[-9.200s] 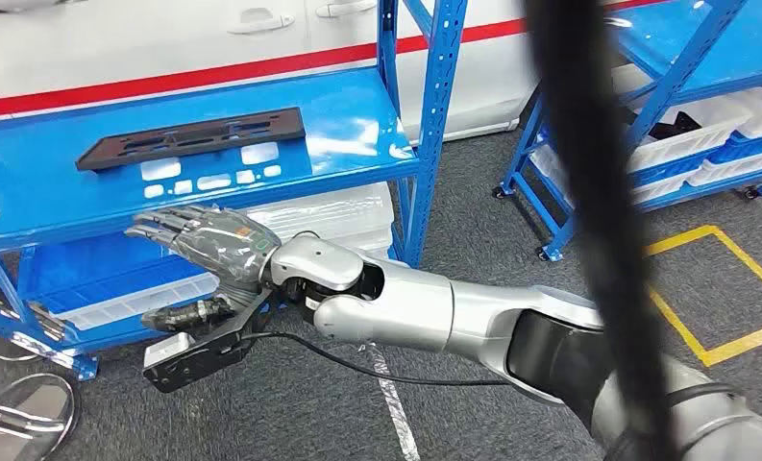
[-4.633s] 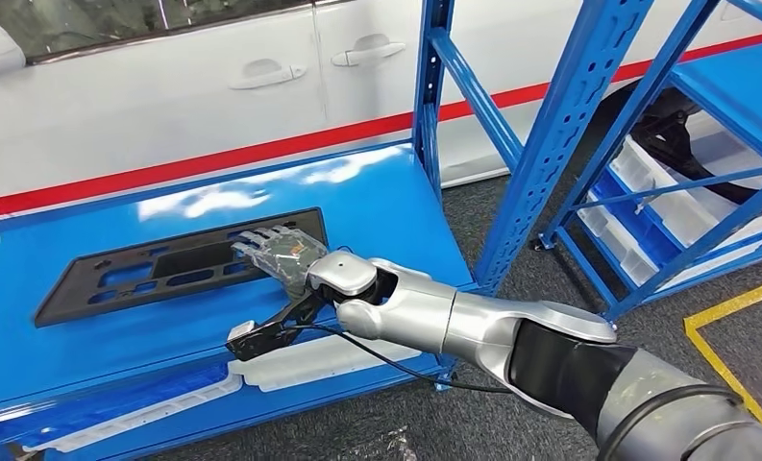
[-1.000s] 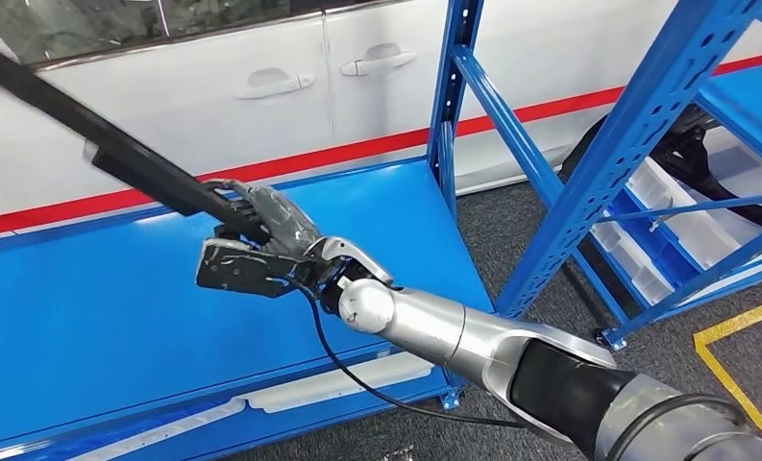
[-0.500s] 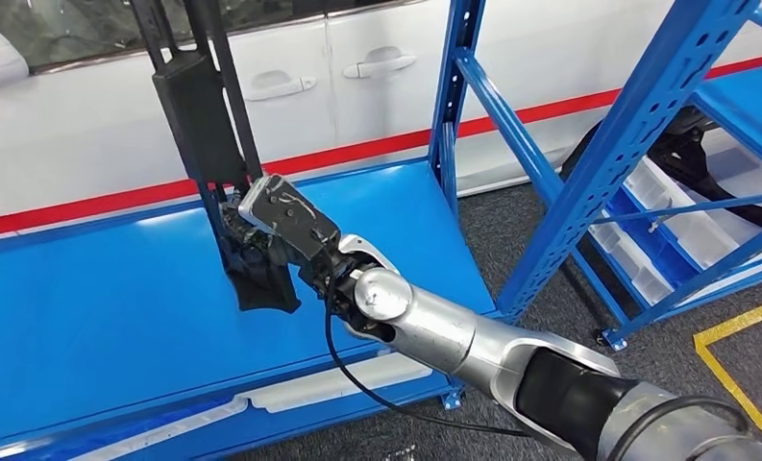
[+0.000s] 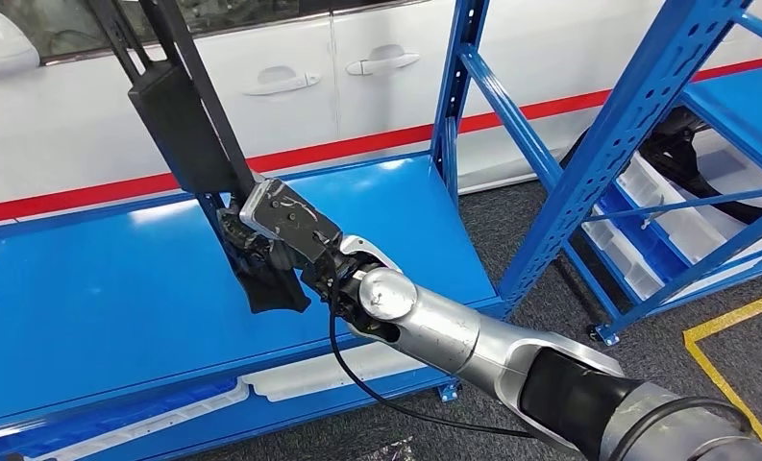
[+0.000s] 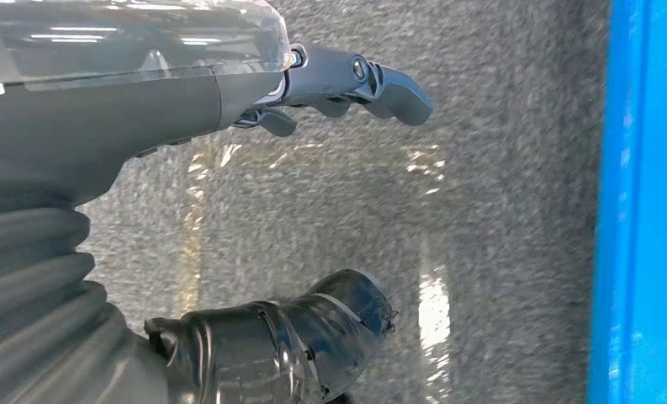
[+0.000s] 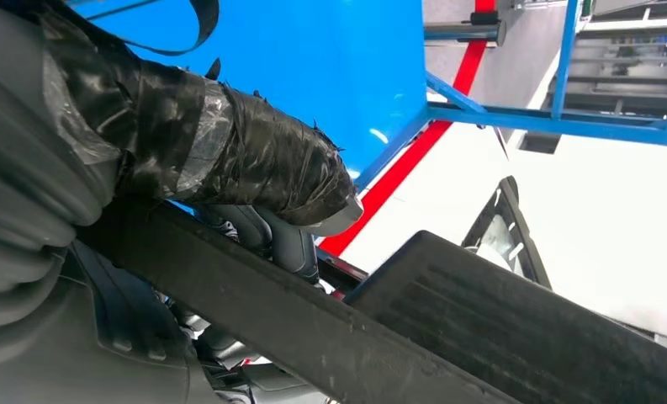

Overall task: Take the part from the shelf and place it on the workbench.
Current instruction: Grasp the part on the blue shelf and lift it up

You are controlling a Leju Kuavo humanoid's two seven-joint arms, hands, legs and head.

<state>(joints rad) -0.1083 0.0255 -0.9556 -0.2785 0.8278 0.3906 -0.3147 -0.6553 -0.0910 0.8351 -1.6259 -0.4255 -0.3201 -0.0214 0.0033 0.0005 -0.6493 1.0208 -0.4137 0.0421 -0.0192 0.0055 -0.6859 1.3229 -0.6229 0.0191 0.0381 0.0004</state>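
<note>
A long black plastic part (image 5: pixel 180 120) stands tilted up off the blue shelf deck (image 5: pixel 88 298), its upper end leaving the top of the head view. My right hand (image 5: pixel 261 252) grips its lower end just above the deck. In the right wrist view the part (image 7: pixel 515 324) runs across as a dark ribbed bar, with the taped thumb (image 7: pixel 254 164) wrapped over it. In its own wrist view my left hand (image 6: pixel 229 202) hangs over grey carpet with its fingers (image 6: pixel 372 80) apart and nothing in it.
A blue upright post (image 5: pixel 454 86) rises at the shelf's right end. A second blue rack (image 5: pixel 703 192) with white bins stands to the right. Behind the shelf is a white car with a red stripe (image 5: pixel 357 144). Yellow floor tape (image 5: pixel 732 327) marks the grey carpet.
My right hand reached the part lying flat on the shelf, took hold of it and lifted it. It has swung from lying low to steeply upright, tilting slightly more in the last half second.
</note>
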